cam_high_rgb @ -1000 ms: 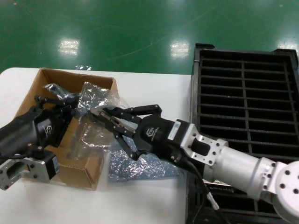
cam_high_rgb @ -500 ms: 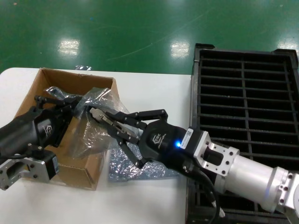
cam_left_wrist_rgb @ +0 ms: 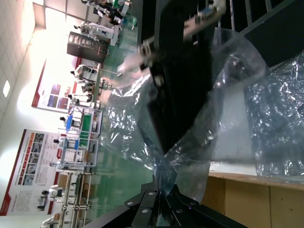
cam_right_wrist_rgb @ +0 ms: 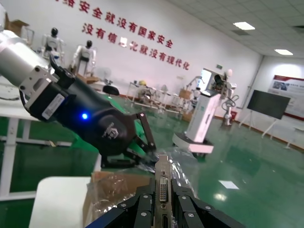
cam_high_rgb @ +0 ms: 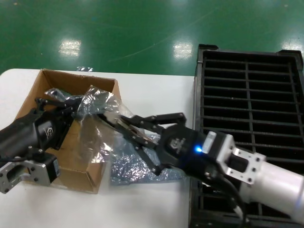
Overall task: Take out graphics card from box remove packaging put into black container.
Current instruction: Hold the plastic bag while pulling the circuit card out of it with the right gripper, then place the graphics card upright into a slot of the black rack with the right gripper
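Left gripper [cam_high_rgb: 71, 105] over the brown box [cam_high_rgb: 47, 80] at the left end of the white worktop [cam_high_rgb: 152, 90], fingers pressed together on one end of the packaging [cam_high_rgb: 95, 123]; in the left wrist view that bag end gathered and pinched right at the fingertips [cam_left_wrist_rgb: 164, 202]. Box open-topped, more crumpled film lying inside it under the left gripper. Packaging stretched from the left gripper across the box's right wall toward the middle of the worktop, crinkled, semi-transparent. Graphics card [cam_left_wrist_rgb: 183, 71] partly out of the bag mouth: dark board still sheathed at the lower end, silver bracket end [cam_right_wrist_rgb: 163, 187] clear of the film. Right gripper [cam_high_rgb: 124, 127] just right of the box, above the worktop, clamped on the card at its bracket end; in the right wrist view the bracket upright between the black fingers [cam_right_wrist_rgb: 145, 209], a white port showing on it. A second patch of crinkled film [cam_high_rgb: 137, 166] flat on the worktop beneath the right gripper, between box and black container. Blue light lit on the right gripper's body. Black container [cam_high_rgb: 247, 95] at the right edge of the worktop, many narrow ribbed slots, right arm lying across its near corner. Green floor [cam_high_rgb: 118, 28] beyond the worktop.
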### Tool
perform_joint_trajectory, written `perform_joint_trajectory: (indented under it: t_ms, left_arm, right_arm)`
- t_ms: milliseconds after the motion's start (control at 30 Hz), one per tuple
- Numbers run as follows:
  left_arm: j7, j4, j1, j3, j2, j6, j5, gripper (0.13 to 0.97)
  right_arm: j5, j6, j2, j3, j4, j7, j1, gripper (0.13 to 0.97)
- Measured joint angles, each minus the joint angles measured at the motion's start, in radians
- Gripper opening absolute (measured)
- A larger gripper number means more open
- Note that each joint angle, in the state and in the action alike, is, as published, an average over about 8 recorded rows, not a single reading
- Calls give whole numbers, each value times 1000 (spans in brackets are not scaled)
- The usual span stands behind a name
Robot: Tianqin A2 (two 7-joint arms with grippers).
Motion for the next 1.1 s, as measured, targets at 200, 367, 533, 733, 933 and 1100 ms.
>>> perform_joint_trajectory:
  t_ms: [200,367,533,733,933,1100]
  left_arm:
    - [0,0,0,0,0,0,0,138]
    - [0,0,0,0,0,0,0,138]
    - [0,0,0,0,0,0,0,138]
    - [0,0,0,0,0,0,0,138]
    - [0,0,0,0,0,0,0,138]
    - [0,0,0,0,0,0,0,138]
  right_arm:
    - [40,3,97,79,95,46,-72,188]
    - [158,-10,199,200,194,58,-182,188]
    - [316,-57,270,346,261,32,-303,188]
    - [485,-138,312,549,283,-37,-452,188]
    - [482,-102,352,659,287,-47,-565,188]
    - [418,-33,377,656,287,-11,-593,188]
